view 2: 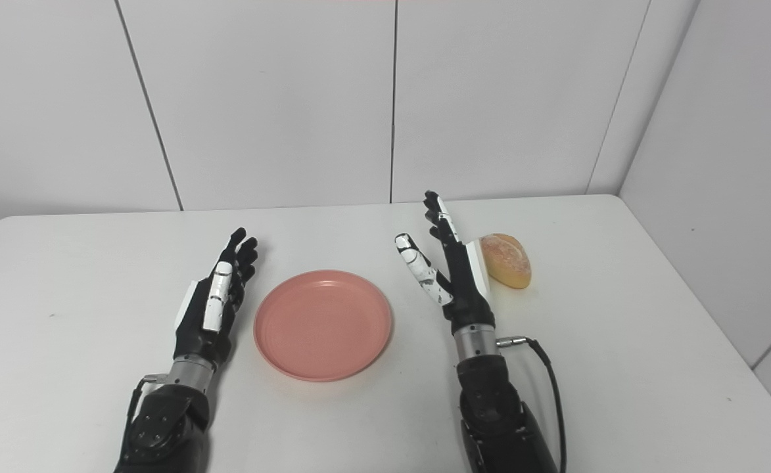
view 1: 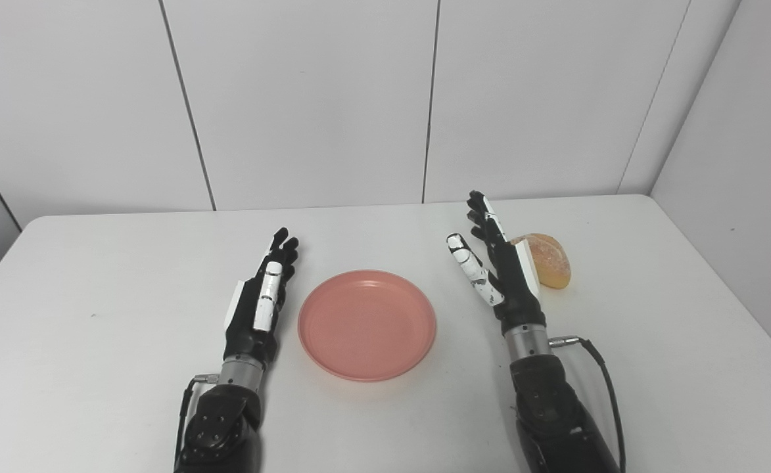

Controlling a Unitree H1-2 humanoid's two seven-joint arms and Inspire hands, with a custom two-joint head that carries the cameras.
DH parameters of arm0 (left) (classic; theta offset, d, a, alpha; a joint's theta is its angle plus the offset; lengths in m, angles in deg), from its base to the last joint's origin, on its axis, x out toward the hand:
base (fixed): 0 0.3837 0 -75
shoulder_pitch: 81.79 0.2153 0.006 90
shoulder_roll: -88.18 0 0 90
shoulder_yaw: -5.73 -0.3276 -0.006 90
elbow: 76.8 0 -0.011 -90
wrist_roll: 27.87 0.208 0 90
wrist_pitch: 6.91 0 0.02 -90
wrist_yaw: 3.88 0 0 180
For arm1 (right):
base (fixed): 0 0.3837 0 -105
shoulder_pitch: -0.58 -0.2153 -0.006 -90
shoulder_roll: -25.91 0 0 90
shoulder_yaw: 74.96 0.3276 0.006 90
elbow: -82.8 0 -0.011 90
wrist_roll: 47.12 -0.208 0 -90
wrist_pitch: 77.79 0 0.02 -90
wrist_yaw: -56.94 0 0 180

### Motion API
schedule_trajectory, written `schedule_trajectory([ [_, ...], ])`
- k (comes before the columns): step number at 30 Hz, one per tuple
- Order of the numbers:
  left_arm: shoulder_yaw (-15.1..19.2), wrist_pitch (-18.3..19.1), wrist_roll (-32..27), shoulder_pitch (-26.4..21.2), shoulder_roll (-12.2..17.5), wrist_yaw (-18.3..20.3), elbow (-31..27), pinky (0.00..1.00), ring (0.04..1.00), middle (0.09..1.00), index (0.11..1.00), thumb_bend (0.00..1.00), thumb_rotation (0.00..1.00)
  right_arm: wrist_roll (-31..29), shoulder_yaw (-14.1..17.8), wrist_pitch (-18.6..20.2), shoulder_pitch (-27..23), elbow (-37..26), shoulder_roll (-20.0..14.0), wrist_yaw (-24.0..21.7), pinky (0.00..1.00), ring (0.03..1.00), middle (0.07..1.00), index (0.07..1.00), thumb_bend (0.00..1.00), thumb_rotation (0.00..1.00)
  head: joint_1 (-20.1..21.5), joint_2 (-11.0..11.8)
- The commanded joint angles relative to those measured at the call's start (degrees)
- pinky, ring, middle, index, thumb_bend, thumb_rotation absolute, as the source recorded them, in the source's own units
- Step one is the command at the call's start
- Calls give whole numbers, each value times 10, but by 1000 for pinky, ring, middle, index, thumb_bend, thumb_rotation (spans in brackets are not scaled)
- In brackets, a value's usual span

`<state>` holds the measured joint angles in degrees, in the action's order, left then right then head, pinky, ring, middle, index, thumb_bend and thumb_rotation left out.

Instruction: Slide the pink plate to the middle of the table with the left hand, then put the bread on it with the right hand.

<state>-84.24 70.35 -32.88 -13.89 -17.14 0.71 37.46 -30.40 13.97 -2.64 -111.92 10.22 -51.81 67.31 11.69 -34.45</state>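
A round pink plate (view 1: 367, 324) lies flat on the white table (view 1: 96, 341), between my two hands. My left hand (view 1: 261, 299) rests just left of the plate's rim, fingers straight and apart, holding nothing. My right hand (view 1: 497, 263) stands to the right of the plate, raised on edge with fingers spread, empty. A golden bread roll (view 1: 548, 260) lies on the table right behind that hand, its left end hidden by the palm. In the right eye view the bread (view 2: 507, 260) shows close beside the hand; whether they touch I cannot tell.
White wall panels (view 1: 306, 98) close off the table's far edge, and a side wall (view 1: 740, 164) runs along the right. A black cable (view 1: 605, 381) loops off my right wrist over the table.
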Motion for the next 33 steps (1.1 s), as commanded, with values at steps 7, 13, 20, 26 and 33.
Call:
schedule_trajectory([
  [7, -2, -33, 41, 6, 5, -29, 19, 996, 975, 953, 943, 491, 1000, 75, 7, 8, -49, -16, -44, 54, 867, 922, 940, 944, 543, 697, 13, 1],
  [13, -4, -13, 58, 8, 8, -39, 13, 979, 968, 948, 940, 485, 1000, 118, 8, 51, -62, -4, -68, 73, 790, 887, 922, 930, 604, 555, 28, 3],
  [20, -6, 4, 60, 8, 14, -38, 12, 985, 975, 958, 953, 505, 1000, 171, 2, 82, -75, 15, -82, 113, 768, 879, 917, 914, 656, 495, 41, 3],
  [26, -7, 20, 53, 9, 18, -31, 6, 1000, 990, 976, 968, 527, 1000, 172, 5, 89, -84, 46, -95, 128, 796, 891, 923, 917, 677, 437, 44, 1],
  [33, -6, 20, 49, 8, 18, -31, 4, 998, 982, 965, 962, 500, 1000, 195, -5, 139, -90, 67, -116, 127, 762, 875, 916, 919, 726, 386, 44, -2],
])
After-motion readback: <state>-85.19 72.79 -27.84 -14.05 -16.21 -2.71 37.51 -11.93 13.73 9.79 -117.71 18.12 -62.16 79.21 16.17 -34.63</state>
